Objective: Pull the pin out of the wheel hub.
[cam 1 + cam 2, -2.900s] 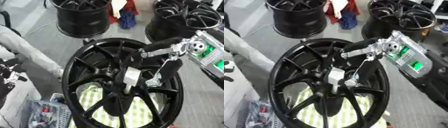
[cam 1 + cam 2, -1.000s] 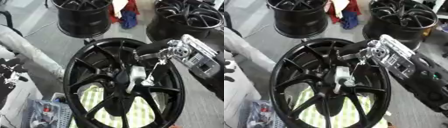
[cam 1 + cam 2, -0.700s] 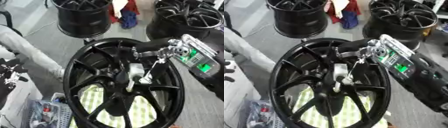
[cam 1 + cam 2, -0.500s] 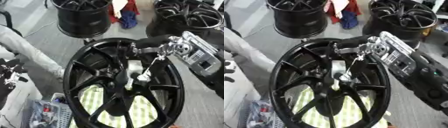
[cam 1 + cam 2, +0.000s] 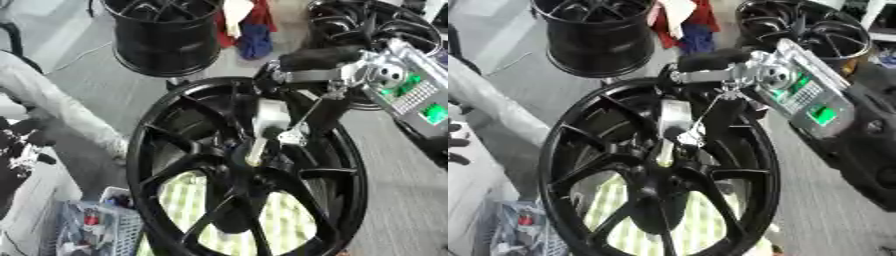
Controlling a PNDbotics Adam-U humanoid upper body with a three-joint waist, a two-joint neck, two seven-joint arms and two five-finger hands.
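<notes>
Centrally, a big black wheel [image 5: 249, 170] with thin spokes fills most of the view, and a pale, whitish pin [image 5: 262, 131] stands at its hub, its upper end wider and tilting toward 12 o'clock. From 2 o'clock the right hand [image 5: 737, 70] reaches over the rim, its dark fingers stretched toward 9 o'clock just above the pin's top; whether they pinch the pin I cannot tell, since the view is blurred there. At 9 o'clock, by the picture's edge, the left hand [image 5: 19, 150] shows only as dark blurred fingers, and how they stand cannot be told. Two more black wheels [image 5: 164, 30] stand at 11 and 1 o'clock, with red and blue cloth [image 5: 249, 25] between them.
</notes>
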